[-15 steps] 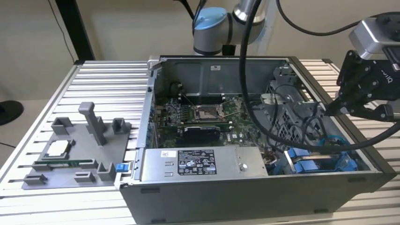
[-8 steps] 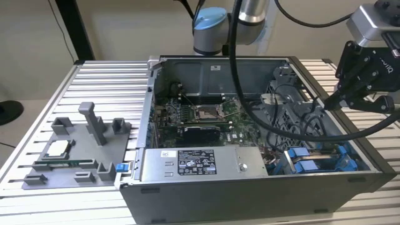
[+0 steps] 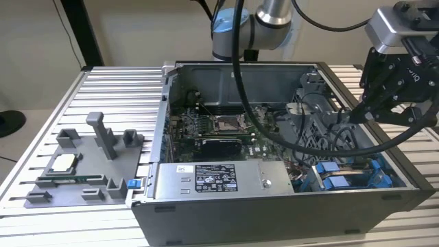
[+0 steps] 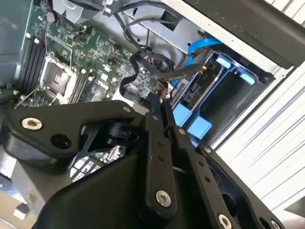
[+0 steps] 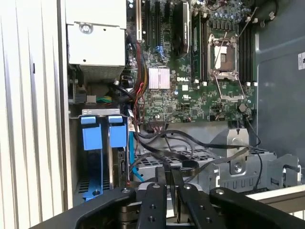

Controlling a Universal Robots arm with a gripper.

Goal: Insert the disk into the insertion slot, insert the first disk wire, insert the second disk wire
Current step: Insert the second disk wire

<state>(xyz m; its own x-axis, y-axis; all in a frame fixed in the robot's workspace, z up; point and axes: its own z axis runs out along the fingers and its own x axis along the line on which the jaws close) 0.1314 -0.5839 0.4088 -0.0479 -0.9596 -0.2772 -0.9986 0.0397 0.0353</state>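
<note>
The open computer case (image 3: pixel 274 216) lies on the table. The insertion slot (image 3: pixel 346 177) is at the exterior view's right front corner. The disk's blue carrier frame (image 4: pixel 198 121) sits inside the slot, its blue tabs (image 5: pixel 100 136) showing side by side; the disk itself is mostly hidden. My gripper (image 3: pixel 354 117) hangs over the case's right side, just behind the slot. In both wrist views its fingers (image 4: pixel 153 143) stand close together. The tips (image 5: pixel 171 174) pinch the end of a flat black wire (image 4: pixel 126 78) that loops up from the motherboard.
A grey labelled power-supply box (image 3: pixel 213 180) fills the case's front. A bundle of black cables (image 5: pixel 190 143) crosses the drive cage (image 5: pixel 228 167). The motherboard (image 3: pixel 219 128) lies behind. On the exterior view's left stands a grey fixture (image 3: pixel 82 170) with small parts.
</note>
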